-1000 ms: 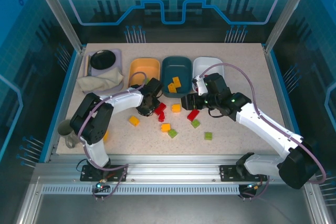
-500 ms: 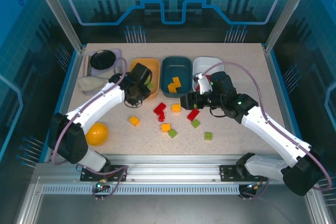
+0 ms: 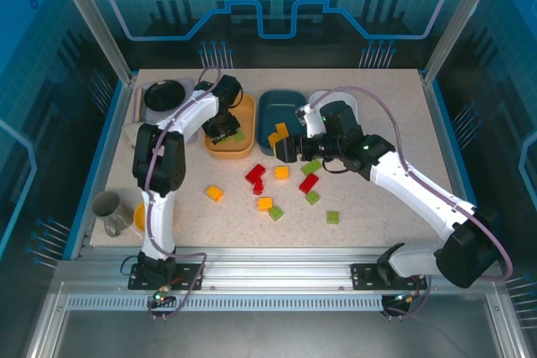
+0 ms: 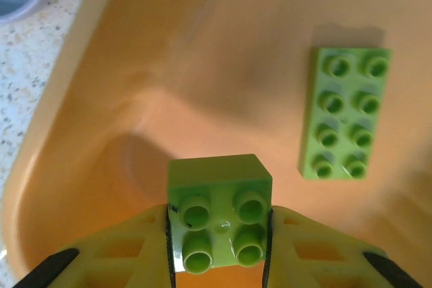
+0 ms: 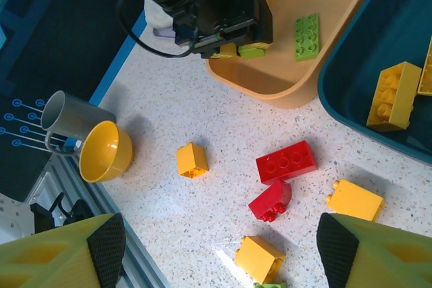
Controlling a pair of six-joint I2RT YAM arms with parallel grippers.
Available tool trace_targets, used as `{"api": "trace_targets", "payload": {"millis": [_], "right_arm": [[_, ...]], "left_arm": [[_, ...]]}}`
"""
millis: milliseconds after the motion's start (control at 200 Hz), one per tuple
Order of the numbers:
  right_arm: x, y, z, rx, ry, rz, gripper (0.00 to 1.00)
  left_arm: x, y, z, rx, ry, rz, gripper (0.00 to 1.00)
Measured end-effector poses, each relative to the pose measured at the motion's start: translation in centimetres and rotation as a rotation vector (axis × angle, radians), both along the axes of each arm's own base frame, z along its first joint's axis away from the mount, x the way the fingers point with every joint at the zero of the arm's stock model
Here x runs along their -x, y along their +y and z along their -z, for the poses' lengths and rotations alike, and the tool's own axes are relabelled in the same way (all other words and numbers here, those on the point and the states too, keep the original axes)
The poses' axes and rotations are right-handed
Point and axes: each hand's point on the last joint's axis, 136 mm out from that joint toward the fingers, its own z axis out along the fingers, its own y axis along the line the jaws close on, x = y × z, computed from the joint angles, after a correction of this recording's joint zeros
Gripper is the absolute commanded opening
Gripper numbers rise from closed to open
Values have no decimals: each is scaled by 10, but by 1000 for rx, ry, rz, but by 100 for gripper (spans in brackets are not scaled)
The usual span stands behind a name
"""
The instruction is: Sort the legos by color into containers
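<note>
**A:** What's on the left?

**B:** A grey mug and a yellow bowl sit side by side near the worktop edge. Next comes the yellow-orange tray. The left fingers are over it, closed tight on a green square brick.

**A:** Anything in that tray?

**B:** A green oblong brick lies flat on its floor, apart from the held one.

**A:** And further right?

**B:** The dark teal tray holds yellow bricks. The white tray is partly behind the right arm.

**A:** What about the right fingers?

**B:** They're spread wide with nothing between them, above the worktop near the teal tray. Below them lie loose red bricks and yellow ones, and green ones lie further right.
</note>
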Motion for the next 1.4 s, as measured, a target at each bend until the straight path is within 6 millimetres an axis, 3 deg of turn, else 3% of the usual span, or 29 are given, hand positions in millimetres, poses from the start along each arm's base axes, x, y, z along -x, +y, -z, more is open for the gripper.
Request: {"api": "trace_targets", "payload": {"millis": [100, 195, 345, 470, 610, 750, 905, 1030, 1220, 1401], "right_arm": [[0, 0, 3, 5, 10, 4, 79], [2, 1, 9, 25, 23, 5, 78], [7, 2, 25, 86, 47, 12, 77], [15, 12, 47, 170, 67, 4, 74], [30, 30, 85, 280, 124, -21, 70], [39, 46, 111, 369, 174, -21, 64], [28, 83, 126, 414, 211, 15, 64], [24, 91, 149, 465, 283, 64, 60], [16, 93, 179, 548, 377, 159, 55], [17, 86, 195, 608, 442, 219, 51]], "left_arm": [[-2, -1, 15, 1, 40, 20, 39], [-2, -4, 20, 11, 57, 37, 50], [-7, -7, 12, 26, 41, 45, 60], [-8, -8, 3, 35, 25, 46, 61], [-4, -8, -39, 60, -63, 49, 63], [13, -11, -110, 125, -255, 64, 66], [104, -8, -156, 244, -396, 114, 75], [152, -13, -160, 346, -471, 153, 75], [197, -12, -126, 415, -440, 153, 75], [209, -11, -136, 455, -491, 150, 75]]}}
